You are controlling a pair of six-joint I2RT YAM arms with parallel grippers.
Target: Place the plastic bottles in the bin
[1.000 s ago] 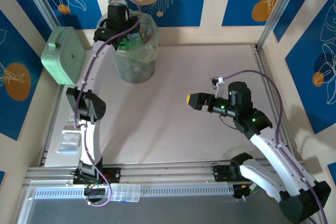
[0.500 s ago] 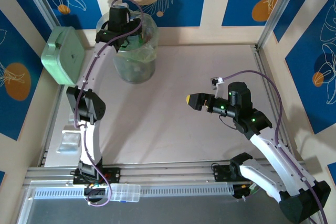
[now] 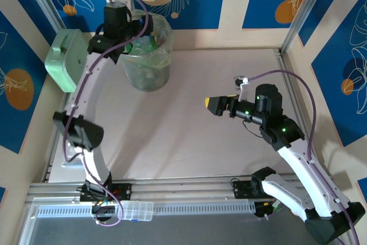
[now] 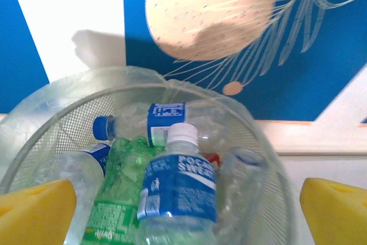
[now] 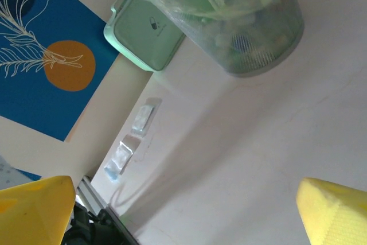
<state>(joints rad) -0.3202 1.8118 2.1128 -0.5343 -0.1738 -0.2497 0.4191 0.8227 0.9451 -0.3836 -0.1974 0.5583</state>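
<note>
By the far edge of the table (image 3: pixel 189 142), left of its middle, stands the bin (image 3: pixel 148 67). The left hand (image 4: pixel 184 215) is spread wide above it, grasping nothing. Its wrist view shows the plastic bottles (image 4: pixel 178 190) piled inside, which can be told apart from above. The right hand (image 3: pixel 211 104) hangs released over the table's right half.

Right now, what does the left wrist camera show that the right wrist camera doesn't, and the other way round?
Left wrist: a look down into the bin, with plastic bottles told apart: a blue-labelled bottle with a white cap, a green bottle. Right wrist: the bin from outside, the mint-green box beside it, bare table. Both: the bottle-filled bin, and yellow fingertips wide apart at the bottom corners, those of the left gripper and the right gripper.
</note>
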